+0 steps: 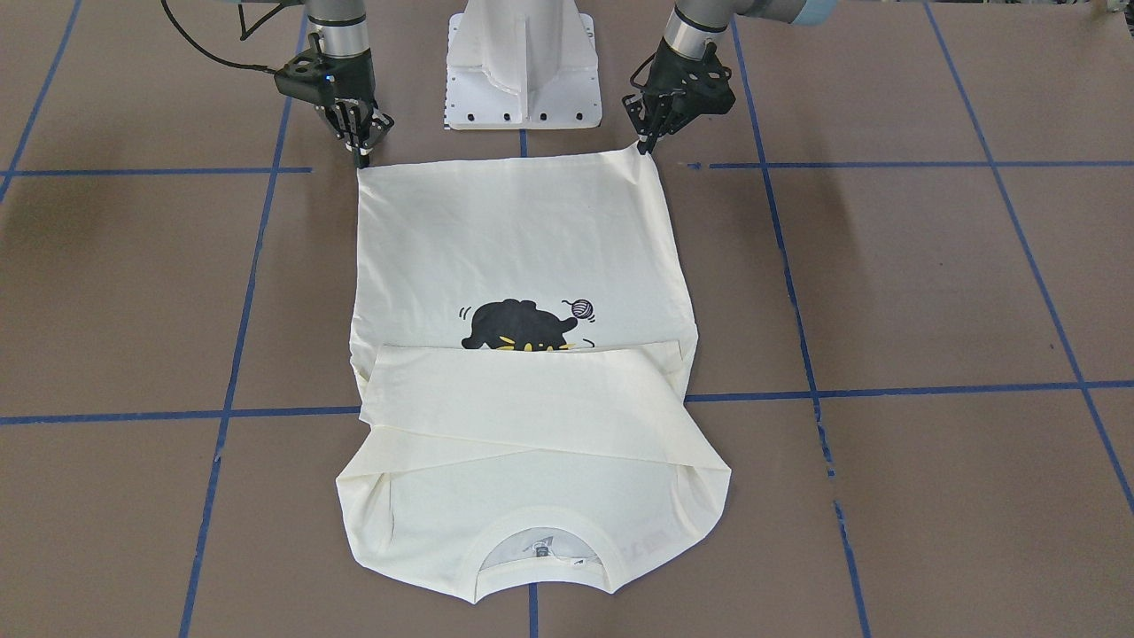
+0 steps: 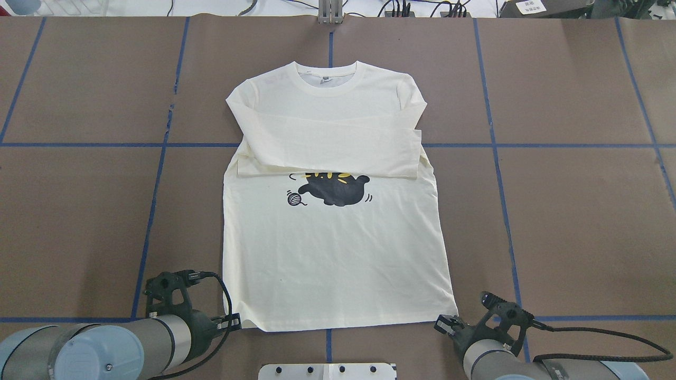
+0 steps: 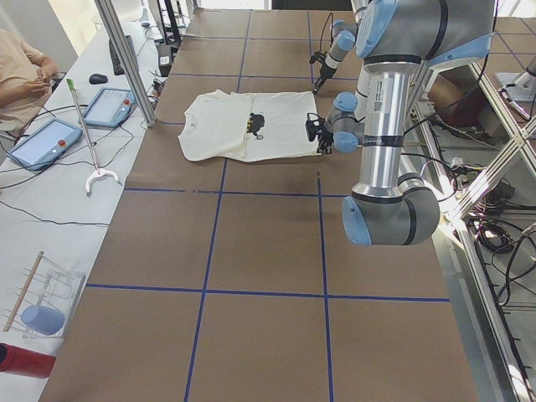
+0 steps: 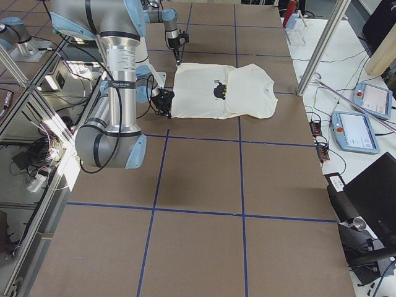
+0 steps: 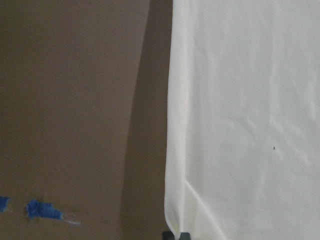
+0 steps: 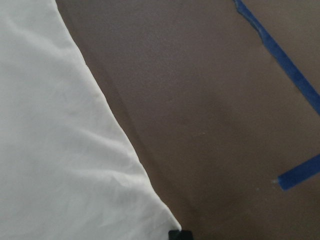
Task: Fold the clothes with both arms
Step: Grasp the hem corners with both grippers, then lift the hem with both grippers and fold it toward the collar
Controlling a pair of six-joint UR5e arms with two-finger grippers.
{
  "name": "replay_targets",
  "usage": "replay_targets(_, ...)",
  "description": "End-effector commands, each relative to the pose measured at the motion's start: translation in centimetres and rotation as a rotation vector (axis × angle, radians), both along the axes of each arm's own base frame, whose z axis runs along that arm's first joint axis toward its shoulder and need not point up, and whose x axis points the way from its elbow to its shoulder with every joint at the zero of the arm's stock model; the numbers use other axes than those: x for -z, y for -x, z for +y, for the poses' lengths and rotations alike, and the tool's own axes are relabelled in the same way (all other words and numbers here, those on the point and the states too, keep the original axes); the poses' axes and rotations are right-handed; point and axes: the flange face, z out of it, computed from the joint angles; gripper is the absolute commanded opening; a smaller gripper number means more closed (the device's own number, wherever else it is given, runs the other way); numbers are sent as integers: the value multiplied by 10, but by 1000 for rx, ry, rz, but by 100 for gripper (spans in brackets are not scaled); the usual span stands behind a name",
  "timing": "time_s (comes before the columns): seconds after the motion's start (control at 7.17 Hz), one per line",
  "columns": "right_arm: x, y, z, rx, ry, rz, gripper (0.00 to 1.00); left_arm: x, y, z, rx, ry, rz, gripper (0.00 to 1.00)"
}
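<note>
The long-sleeved T-shirt (image 2: 338, 253) lies flat on the counter (image 2: 581, 211), hem near the robot; the left gripper (image 1: 645, 144) and right gripper (image 1: 361, 158), jaws narrow at its hem corners with their hold on the cloth uncertain, should pinch both layers and lift evenly together.

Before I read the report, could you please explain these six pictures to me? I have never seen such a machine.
These are two robot arms, one on either side of a white base, and each ends in a two-finger gripper. Two pictures look down on the table, one from behind the robot and one facing it. Two look along the table from its ends, and two come from cameras on the wrists. On the brown table lies a cream long-sleeved T-shirt, front up. Its sleeves are folded across the chest, above a black cat print. The left gripper and the right gripper are each at one corner of the bottom hem. Whether they already pinch the cloth, I cannot tell.
</note>
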Motion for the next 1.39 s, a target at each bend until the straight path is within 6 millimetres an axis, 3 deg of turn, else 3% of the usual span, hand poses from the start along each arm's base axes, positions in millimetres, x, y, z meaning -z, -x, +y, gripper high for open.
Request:
replay_targets(0.0,15,-13,-6,-4,-5,-25,0,19,4,0,-6,-4,35,0)
replay_targets(0.14,44,-48,-7,4,3,-44,0,45,27,5,-64,31,60,0)
replay_targets(0.28,90,-90,1,48,40,-59,0,83,62,12,-89,44,62,0)
replay_targets(0.42,131,-132,18,113,59,-84,0,129,106,18,-121,60,95,0)
replay_targets(0.56,160,-172,28,163,73,-110,0,161,154,29,-180,92,111,0)
replay_targets(0.7,172,-175,26,168,89,-138,0,177,187,32,-188,94,129,0)
replay_targets(0.98,173,-180,-3,156,66,-113,0,176,183,8,-162,15,103,0)
replay_targets(1.12,185,-176,-30,141,36,-123,0,175,173,-22,-139,-79,65,0)
replay_targets(1.26,191,-171,-66,107,20,-105,0,169,174,-66,-98,-146,10,0)
